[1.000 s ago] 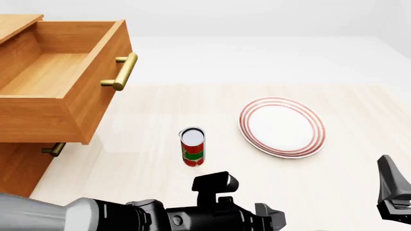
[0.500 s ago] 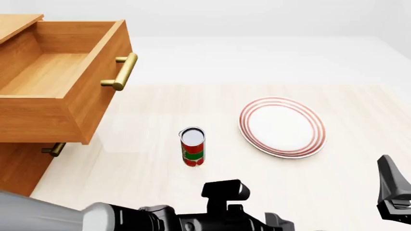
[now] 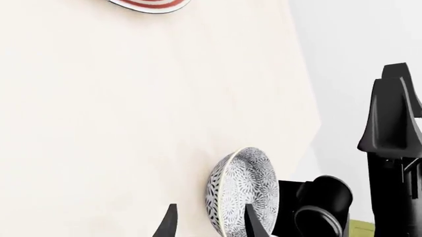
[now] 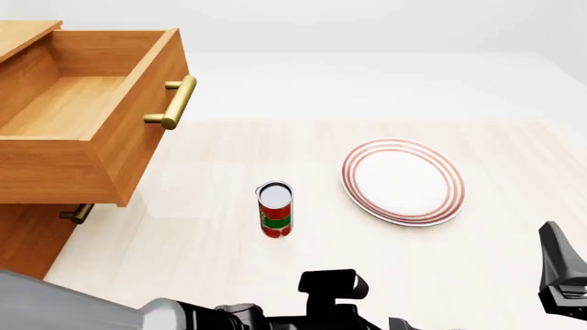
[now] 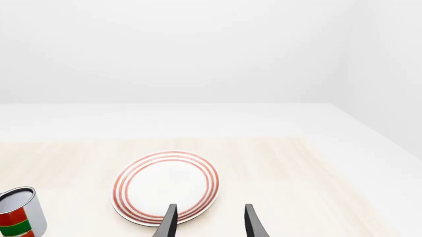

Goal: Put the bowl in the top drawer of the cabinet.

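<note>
Two arms at the pale wooden desk (image 4: 385,275). Left claw (image 3: 207,229) spread apart, nothing between its fingertips; the bowl (image 3: 242,191) sits just beyond them on the desk, close to the near right edge (out of sight in the front view, below the frame). Bowl's blue-grey floral pattern shows inside and out; one fingertip overlaps its rim in the left wrist view, though contact cannot be judged. Left arm body crosses the bottom of the front view, dark with a grey sleeve.

Right claw (image 5: 207,222) also spread, empty, hanging above the near right of the desk and pointing toward the plate (image 4: 403,181). In the front view only part of it shows, at the right edge.

Cabinet (image 4: 23,234) stands at far left. Top drawer (image 4: 82,130) pulled out wide, interior bare, brass bar handle (image 4: 174,103) on its front facing right. Lower drawer's smaller handle (image 4: 78,213) is just visible beneath.

Can (image 4: 275,210), red and green label, upright mid-desk between cabinet and plate, apart from both. Plate white with red rings, lying flat, right of centre.
</note>
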Controlling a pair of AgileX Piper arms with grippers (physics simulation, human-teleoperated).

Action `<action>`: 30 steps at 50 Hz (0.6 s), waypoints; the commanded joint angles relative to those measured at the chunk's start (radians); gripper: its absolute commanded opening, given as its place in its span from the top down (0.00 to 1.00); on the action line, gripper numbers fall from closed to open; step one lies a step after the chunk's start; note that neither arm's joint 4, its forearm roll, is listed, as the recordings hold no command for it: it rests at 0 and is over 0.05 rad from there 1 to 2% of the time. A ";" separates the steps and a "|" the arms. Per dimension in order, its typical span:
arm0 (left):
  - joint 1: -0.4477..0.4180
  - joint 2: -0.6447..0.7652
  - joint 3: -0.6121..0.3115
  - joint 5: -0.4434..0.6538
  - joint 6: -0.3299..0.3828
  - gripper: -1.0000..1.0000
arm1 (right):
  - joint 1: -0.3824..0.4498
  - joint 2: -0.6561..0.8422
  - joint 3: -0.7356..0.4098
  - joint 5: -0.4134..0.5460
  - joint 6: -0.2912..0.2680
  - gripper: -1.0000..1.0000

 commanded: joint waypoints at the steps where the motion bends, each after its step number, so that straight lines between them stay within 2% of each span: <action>1: -0.018 0.032 -0.009 -0.010 -0.011 0.00 | 0.000 0.000 0.000 0.000 0.000 0.00; 30: -0.057 0.107 -0.015 -0.042 -0.046 0.00 | 0.000 0.000 0.000 0.000 0.000 0.00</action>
